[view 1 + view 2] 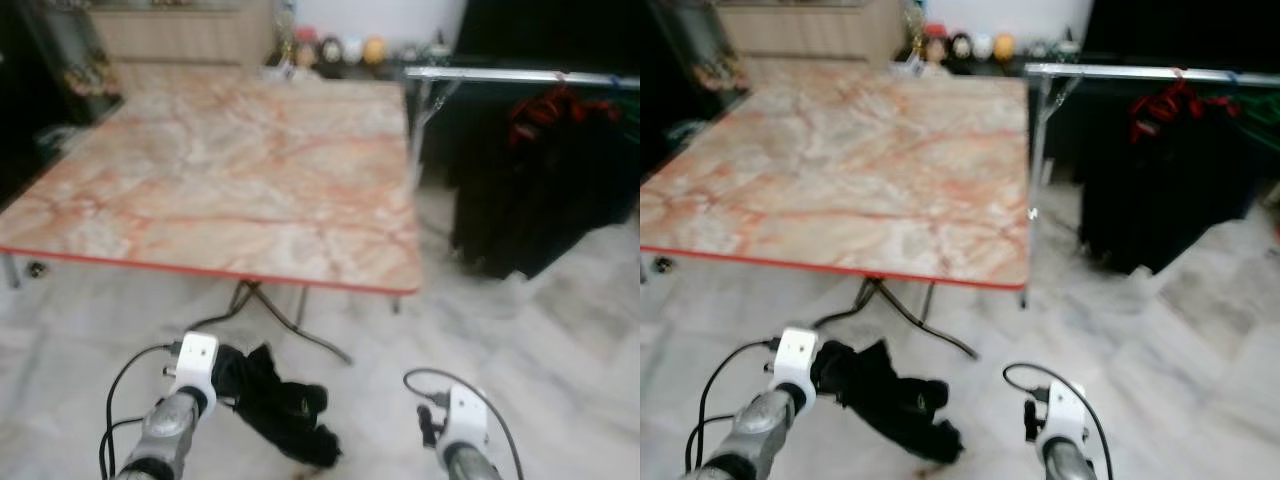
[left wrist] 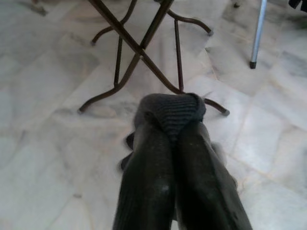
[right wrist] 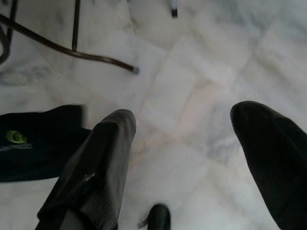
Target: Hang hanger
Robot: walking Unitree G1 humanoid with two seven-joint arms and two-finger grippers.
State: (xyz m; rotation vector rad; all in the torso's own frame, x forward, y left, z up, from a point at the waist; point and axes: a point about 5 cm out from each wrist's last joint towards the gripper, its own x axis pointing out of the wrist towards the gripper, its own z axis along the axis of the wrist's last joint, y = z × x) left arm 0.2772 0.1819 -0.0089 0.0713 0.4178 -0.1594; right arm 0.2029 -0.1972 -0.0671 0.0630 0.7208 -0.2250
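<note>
Left wrist view: left fingers [image 2: 163,158] clamp black garment [image 2: 175,112].

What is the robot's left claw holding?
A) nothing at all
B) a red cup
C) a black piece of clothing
C: the left claw is shut on a black garment that hangs from it above the pale marble floor, beside the open right claw.

The marble table [image 1: 230,170] and clothes rail [image 1: 1140,73] are viewed downward from the head, while the tiled floor [image 3: 201,72] is seen closely from both wrists.
</note>
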